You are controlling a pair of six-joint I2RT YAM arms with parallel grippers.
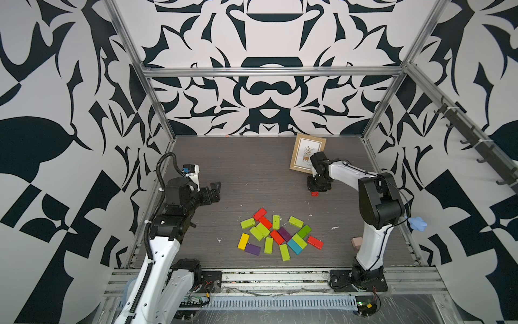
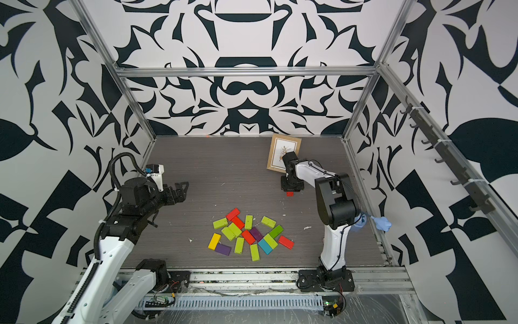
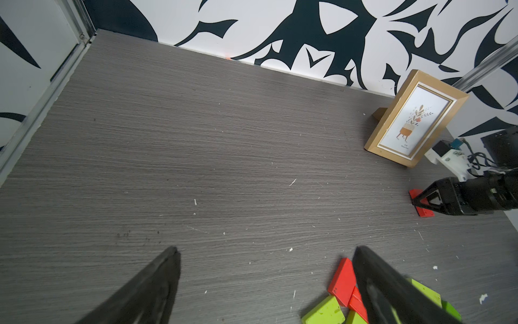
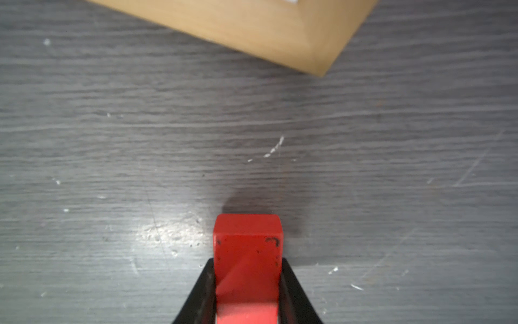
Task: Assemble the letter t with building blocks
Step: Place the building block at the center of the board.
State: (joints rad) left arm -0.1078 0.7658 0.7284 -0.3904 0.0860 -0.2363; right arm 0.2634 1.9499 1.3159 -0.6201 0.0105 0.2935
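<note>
Presently, right fingers (image 4: 203, 294) clamped on a red block (image 4: 248, 252), left fingers (image 3: 151, 289) spread wide near the block pile (image 1: 277, 237).

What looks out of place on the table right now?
A wooden picture frame stands askew at the back, close to the right gripper and its red block; it is no building block, and white flecks dot the table.

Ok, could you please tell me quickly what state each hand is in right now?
Left hand: open, empty.
Right hand: closed on a red block.
</note>
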